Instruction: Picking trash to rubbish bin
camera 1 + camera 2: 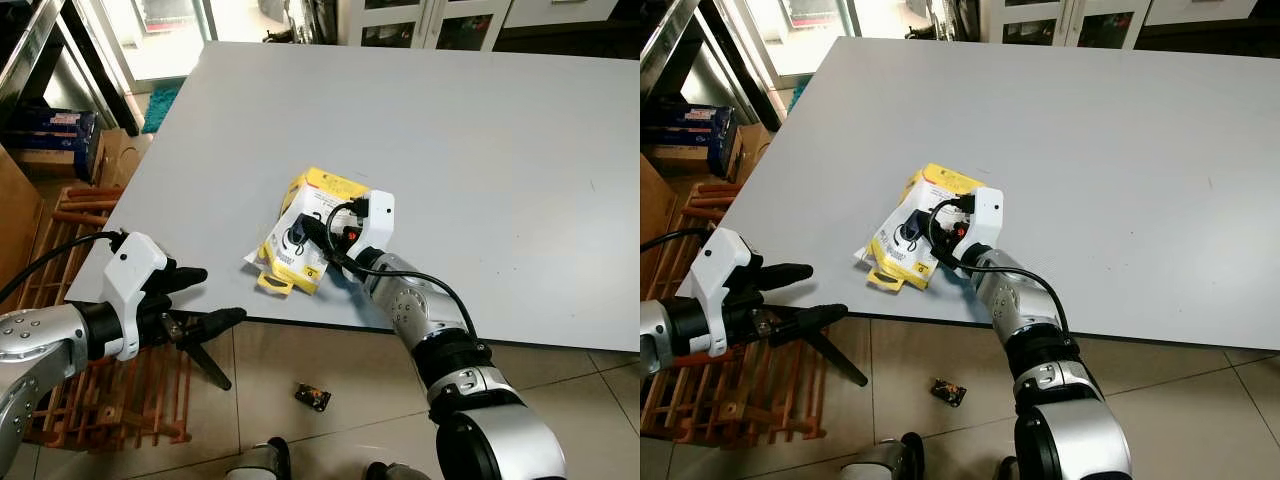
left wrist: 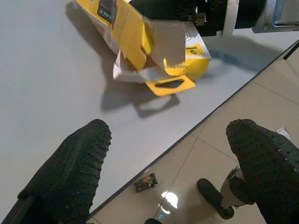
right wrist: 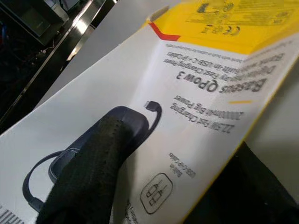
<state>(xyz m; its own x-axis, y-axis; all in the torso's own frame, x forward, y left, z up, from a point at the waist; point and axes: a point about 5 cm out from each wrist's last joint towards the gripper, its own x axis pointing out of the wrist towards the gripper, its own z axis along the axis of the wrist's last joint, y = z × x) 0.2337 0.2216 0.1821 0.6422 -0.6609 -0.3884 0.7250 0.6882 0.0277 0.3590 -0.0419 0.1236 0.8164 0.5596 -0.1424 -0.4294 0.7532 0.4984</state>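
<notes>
Background stuff around the grey table (image 1: 480, 120)

An orange wooden rack (image 1: 100, 390) sat on the tiled floor (image 1: 330, 360), a small dark packet (image 1: 312, 397) lay nearby, cardboard boxes (image 1: 115, 155) further back.

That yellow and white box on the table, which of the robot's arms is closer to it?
The right. Its end effector is on the yellow and white box, a finger over its top face. The left end effector hangs open off the table edge, short of the box.

Daylight is streaming in from the glass doorway (image 1: 165, 35) ahead on my left, washing out its floor. The wide grey tabletop (image 1: 480, 150) is showing evenly bright; my wrist views' dark edges are blurring.
</notes>
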